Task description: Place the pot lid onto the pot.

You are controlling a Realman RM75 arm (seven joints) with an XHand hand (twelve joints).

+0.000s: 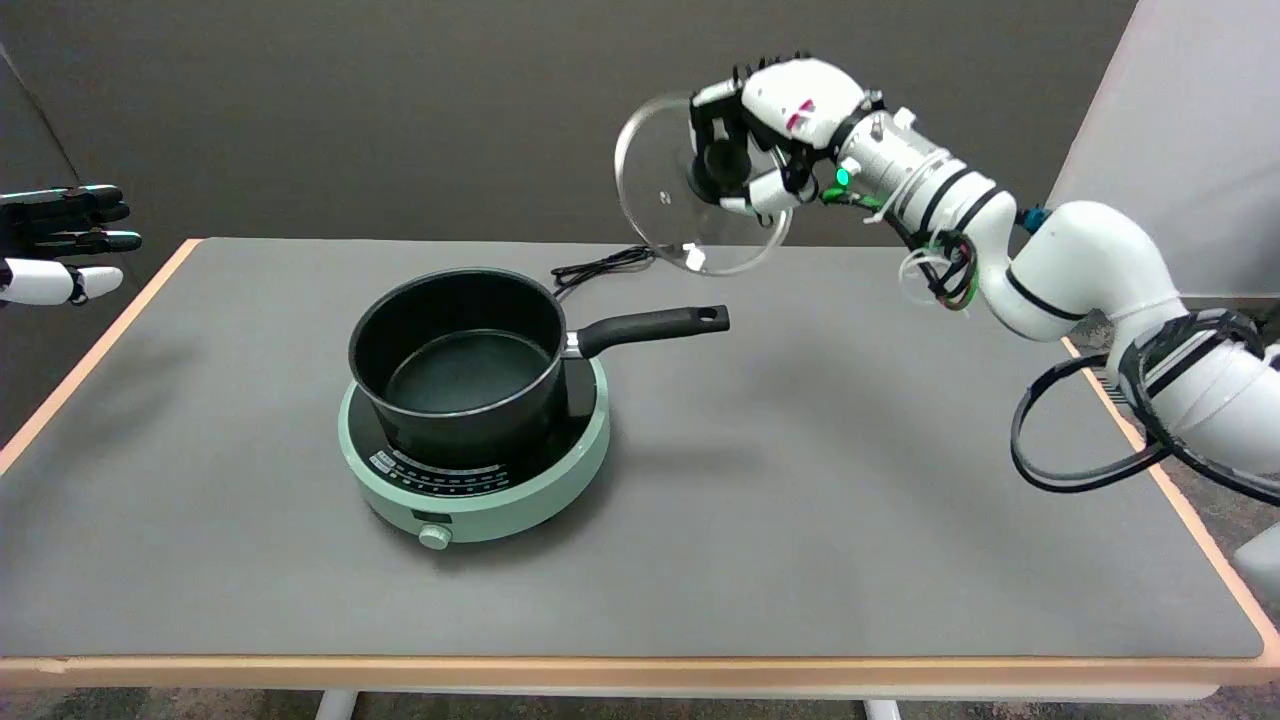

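Risk comes first: the pot point(458, 365) sits left of centre on the desk point(800, 480), on a round green hotplate point(475, 480), open and empty, with its black handle point(655, 325) pointing right. To its right and well above the desk, toward the far edge, the glass pot lid point(660, 215) hangs in the air, tilted steeply so that it stands almost on edge. The right hand point(775, 135) holds it by the black knob point(722, 165) at its centre, fingers curled around it.

The lid probably has to travel left and down and be levelled. If it stays tilted, its rim could strike the pot's edge or handle and seat crooked. The knob is a small hold, so the lid could swing or slip. A knock might shift the pot on the hotplate.

The lid is clear glass with a thin metal rim and a small steam vent point(693, 257) left of the knob.
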